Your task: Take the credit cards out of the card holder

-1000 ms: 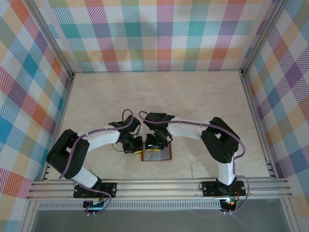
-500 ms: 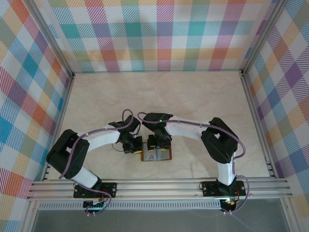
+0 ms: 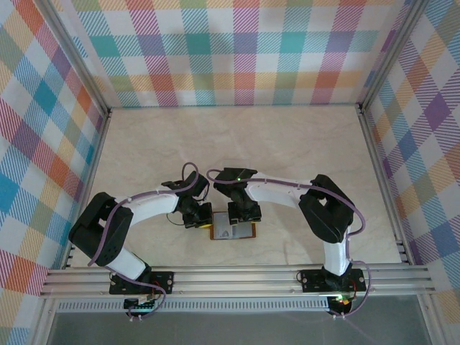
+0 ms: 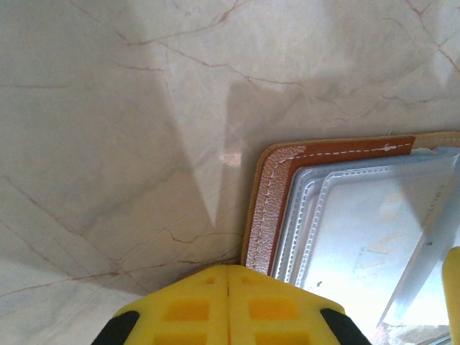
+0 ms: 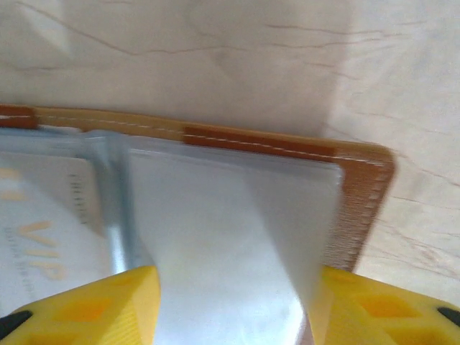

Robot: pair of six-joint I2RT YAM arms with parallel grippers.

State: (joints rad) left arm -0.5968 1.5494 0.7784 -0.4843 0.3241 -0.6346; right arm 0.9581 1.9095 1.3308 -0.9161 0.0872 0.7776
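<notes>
Left gripper (image 4: 228, 291): clamped shut, nothing between the tips, right at the brown left edge of the card holder (image 4: 267, 208). Right gripper (image 5: 233, 309): spread wide over one flat, clear plastic pocket. Whole card holder lying open on the marble surface (image 3: 287, 144) between the two, VIP card (image 5: 43, 215) tucked in the other pocket.

Pale gold letters reading "VIP" stand on a light grey credit card (image 5: 44, 215) tucked inside the open card holder (image 5: 363, 188), as seen from the right wrist. A short line of small print beside those letters is too blurred to read.
</notes>
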